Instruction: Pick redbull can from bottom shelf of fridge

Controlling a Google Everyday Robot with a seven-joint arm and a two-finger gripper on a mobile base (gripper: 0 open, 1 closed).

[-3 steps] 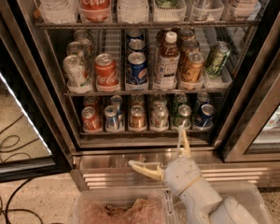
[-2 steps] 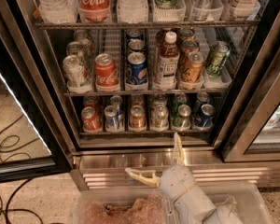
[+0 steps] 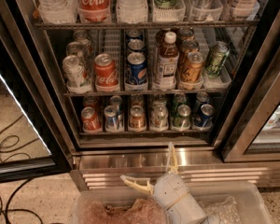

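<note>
The fridge [image 3: 259, 78] stands open in front of me, its ribbed steel base panel below. The bottom shelf [image 3: 144, 131] holds six lanes of cans: red, blue-silver, orange, pale, green, blue. The redbull can [image 3: 111, 116] is the slim blue-silver one, second lane from the left, with another behind it. My gripper [image 3: 151, 167] is low in front of the base panel, below the shelf and right of the redbull lane. Its two pale fingers [image 3: 172, 157] are spread wide, open and empty.
The middle shelf holds a Coca-Cola can [image 3: 105, 71], a wide blue can [image 3: 137, 70], a brown bottle [image 3: 167, 62] and other cans. A clear plastic bin [image 3: 238, 199] sits at the bottom under my arm. Black cables [image 3: 7, 143] lie on the floor at left.
My gripper has shifted left and slightly lower in front of the base panel, still open. The cans have not moved.
</note>
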